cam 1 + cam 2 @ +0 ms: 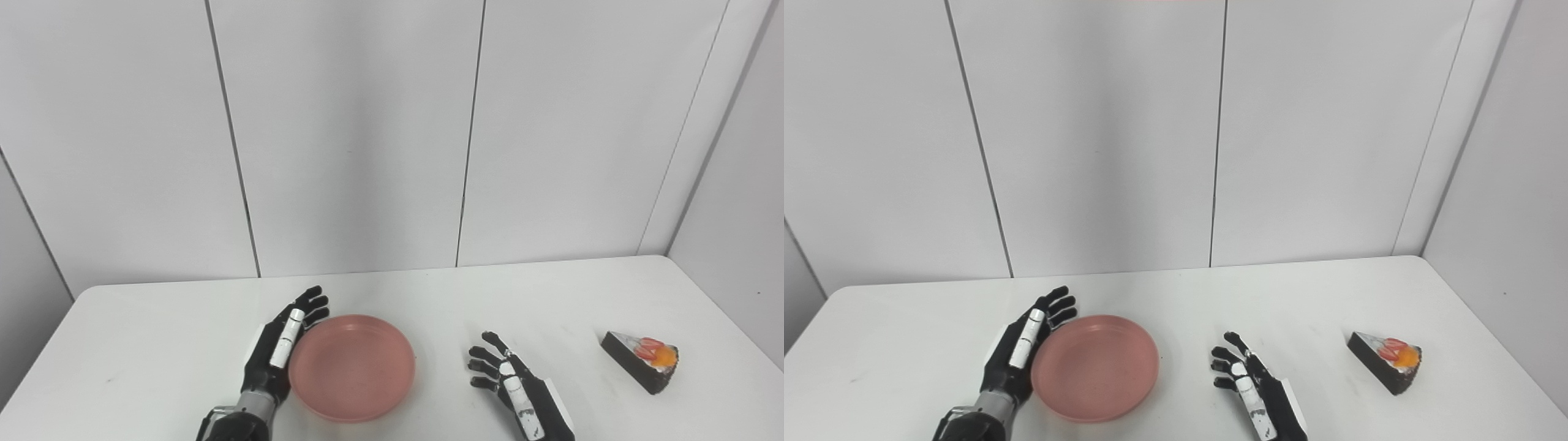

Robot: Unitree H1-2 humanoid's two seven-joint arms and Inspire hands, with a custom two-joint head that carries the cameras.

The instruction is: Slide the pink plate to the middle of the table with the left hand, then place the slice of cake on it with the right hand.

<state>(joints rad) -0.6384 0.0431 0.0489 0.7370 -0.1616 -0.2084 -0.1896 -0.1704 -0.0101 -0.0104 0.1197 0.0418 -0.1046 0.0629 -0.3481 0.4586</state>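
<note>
- Judging by looks, the shallow round pink plastic plate (351, 366) is probably light and stiff, so it should slide easily on a smooth top and could skate off or spin if nudged off-centre.
- It is seen a bit left of the table's middle, near the back edge, empty.
- The black left robot hand (277, 350) is laid flat against the plate's left rim, fingers stretched out, nothing grasped; a sideways push from that rim looks like the sensible contact, low on the wall so the plate isn't tipped.
- The black right robot hand (513, 387) is resting just right of the plate, fingers spread and relaxed, nothing held; it is apart from both plate and cake.
- The dark wedge-shaped slice of cake with red and orange fruit topping (643, 360) is sitting well off to the right, near the table's right edge.
- The cake is likely soft or at least crushable on top, so the firm dark side walls would be guessed as the better place to pinch, with the topping left alone.
- The white matte tabletop (153, 343) looks smooth and level, with rounded corners.
- Plain white wall panels (349, 135) with thin dark seams are set close behind and to the right, so room on the cake's side seems tight.
</note>
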